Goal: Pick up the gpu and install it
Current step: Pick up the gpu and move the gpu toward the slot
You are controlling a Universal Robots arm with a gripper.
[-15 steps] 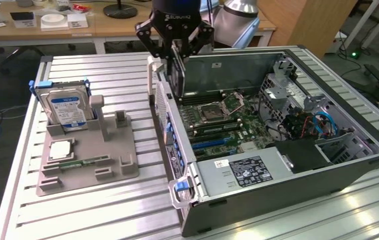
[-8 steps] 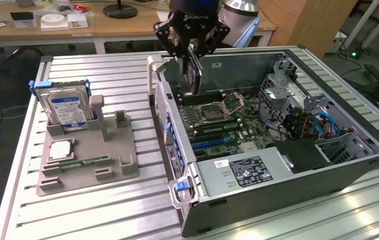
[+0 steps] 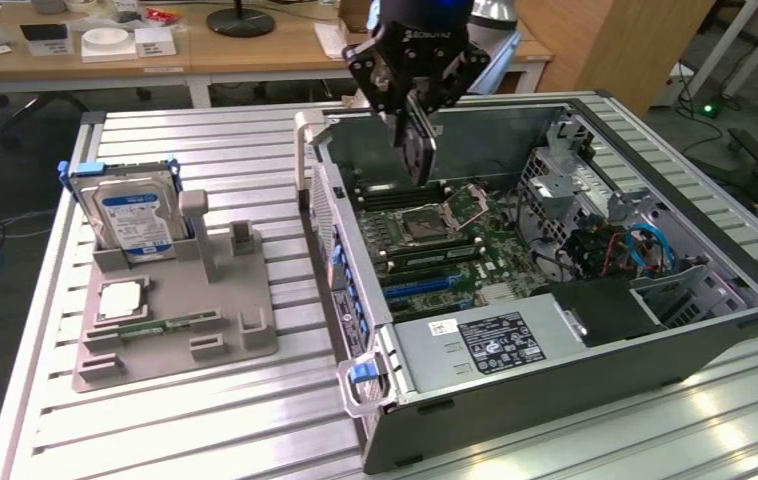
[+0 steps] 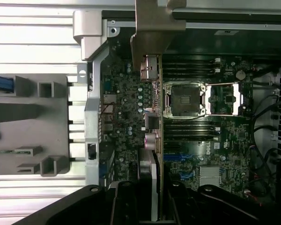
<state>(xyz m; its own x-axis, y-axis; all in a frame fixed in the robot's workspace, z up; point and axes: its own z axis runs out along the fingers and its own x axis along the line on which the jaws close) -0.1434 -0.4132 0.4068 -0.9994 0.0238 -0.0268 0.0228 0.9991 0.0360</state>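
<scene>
Now pincer [image 3: 411, 105] grips the gpu [image 3: 418, 150], long axis roughly vertical, hanging below it over the motherboard [image 3: 453, 245].

The arm's wrist [image 3: 419, 15] hangs at the upper middle of the exterior frame; its black gripper [image 3: 413, 112] points straight down; the fingers [image 4: 126, 206] are clamped on the gpu [image 3: 417, 150], gripped edge-on, hanging vertically.

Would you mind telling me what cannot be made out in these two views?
- Exterior view: the end effector covers the upper part of the gpu; the arm is cut off by the top edge.
- Wrist view: the gpu is edge-on, hiding its faces.
- Exterior view: print on the hard drive label is too small to read.
</scene>
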